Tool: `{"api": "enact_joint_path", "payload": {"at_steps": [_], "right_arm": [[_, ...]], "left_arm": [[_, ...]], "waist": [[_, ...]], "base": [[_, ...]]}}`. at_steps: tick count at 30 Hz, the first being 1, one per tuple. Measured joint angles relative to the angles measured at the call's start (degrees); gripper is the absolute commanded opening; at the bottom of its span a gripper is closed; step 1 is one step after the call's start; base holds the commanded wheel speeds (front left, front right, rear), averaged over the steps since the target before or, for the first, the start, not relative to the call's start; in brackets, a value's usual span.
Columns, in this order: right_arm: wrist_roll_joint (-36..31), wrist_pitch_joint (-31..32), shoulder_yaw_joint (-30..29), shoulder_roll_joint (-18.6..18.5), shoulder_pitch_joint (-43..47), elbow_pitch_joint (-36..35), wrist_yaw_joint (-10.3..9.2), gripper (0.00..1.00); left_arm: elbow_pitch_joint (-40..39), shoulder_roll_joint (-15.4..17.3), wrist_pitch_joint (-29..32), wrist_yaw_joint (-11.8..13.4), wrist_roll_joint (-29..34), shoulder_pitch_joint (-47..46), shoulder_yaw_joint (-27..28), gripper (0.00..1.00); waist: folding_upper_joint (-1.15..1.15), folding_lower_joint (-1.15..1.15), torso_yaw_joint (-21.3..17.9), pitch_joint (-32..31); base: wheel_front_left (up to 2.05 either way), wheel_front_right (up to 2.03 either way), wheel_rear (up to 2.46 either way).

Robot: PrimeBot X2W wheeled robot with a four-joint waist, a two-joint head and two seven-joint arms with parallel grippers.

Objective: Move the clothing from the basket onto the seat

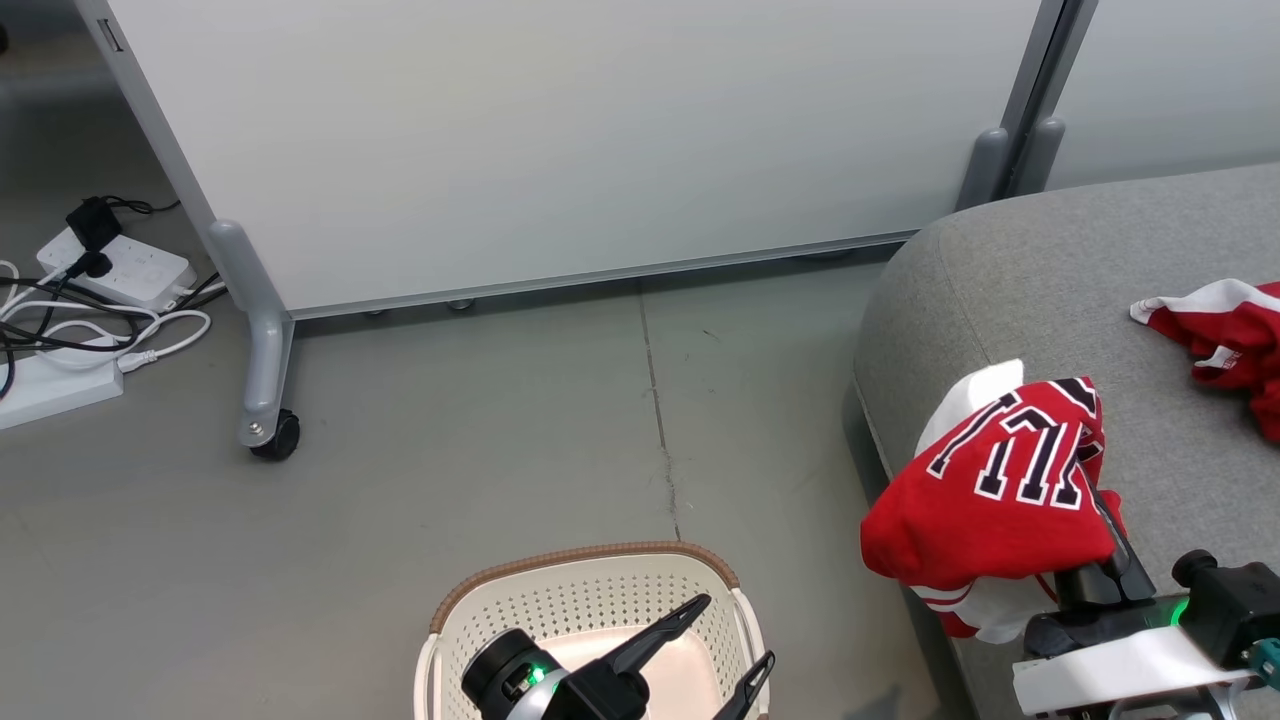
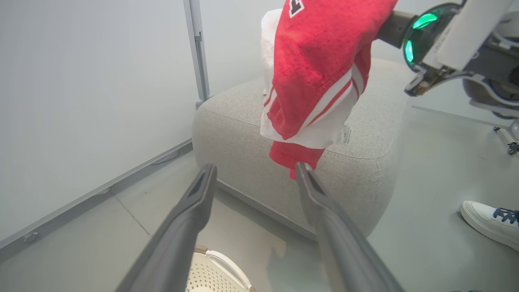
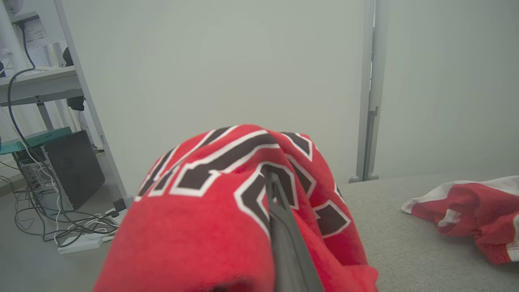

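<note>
The jersey is clasped by the right gripper over the seat edge. The left gripper is held spread above the basket.

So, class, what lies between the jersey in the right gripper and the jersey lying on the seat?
Bare seat fabric separates the held jersey from the lying jersey; head and right wrist views show it.
</note>
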Motion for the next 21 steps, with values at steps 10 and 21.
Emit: {"api": "enact_joint_path", "payload": {"at_steps": [10, 21], "right_arm": [[-0.6, 0.0, -0.4, -0.1, -0.4, -0.8, 0.00, 0.00], [-1.4, 0.0, -1.1, -0.4, -0.7, -2.4, 0.00, 0.00]], "left_arm": [[-0.5, -0.2, 0.0, 0.0, 0.1, 0.0, 0.0, 1.00], [-1.2, 0.0, 0.0, 0.0, 0.6, -0.2, 0.5, 1.00]], "waist": [[0.00, 0.00, -1.0, 0.2], [0.00, 0.00, -6.7, 1.2]], "base": [[0.00, 0.00, 0.00], [0.00, 0.00, 0.00]]}}
